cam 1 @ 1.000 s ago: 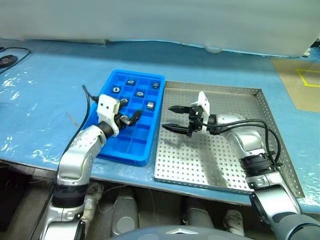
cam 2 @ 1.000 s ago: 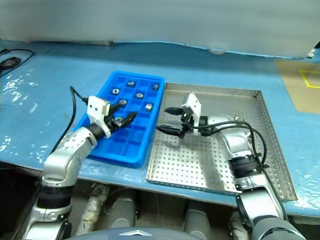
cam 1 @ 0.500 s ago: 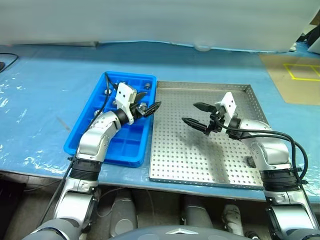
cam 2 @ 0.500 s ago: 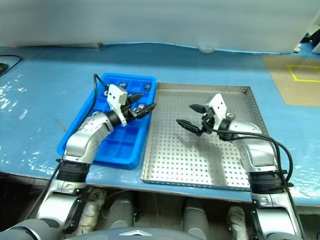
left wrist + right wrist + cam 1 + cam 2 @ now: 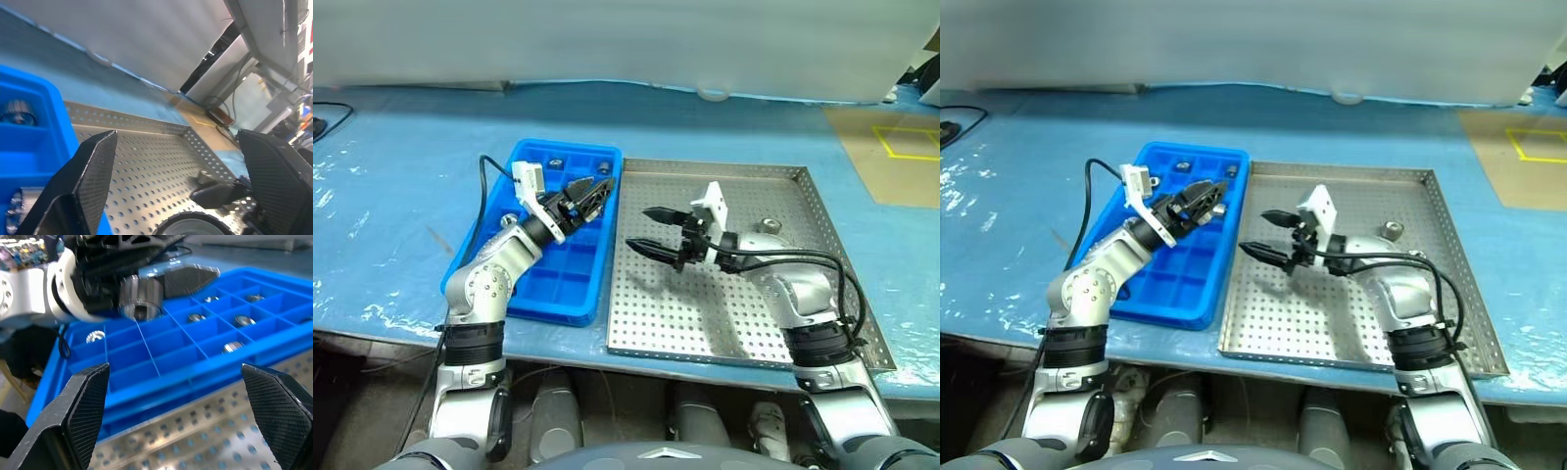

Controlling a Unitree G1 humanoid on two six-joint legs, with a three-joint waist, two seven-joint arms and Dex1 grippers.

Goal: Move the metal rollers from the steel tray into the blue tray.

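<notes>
small shiny silver metal roller (image 5: 141, 297) pinched in left gripper (image 5: 590, 195) over bright blue compartment tray (image 5: 570, 269); right gripper (image 5: 654, 232) spread, empty. likely heavy, stiff, slippery; grip across round sides.

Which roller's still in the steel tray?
The lone roller on the steel tray's perforated floor, toward its right side; the rest seen lie in blue tray compartments.
</notes>
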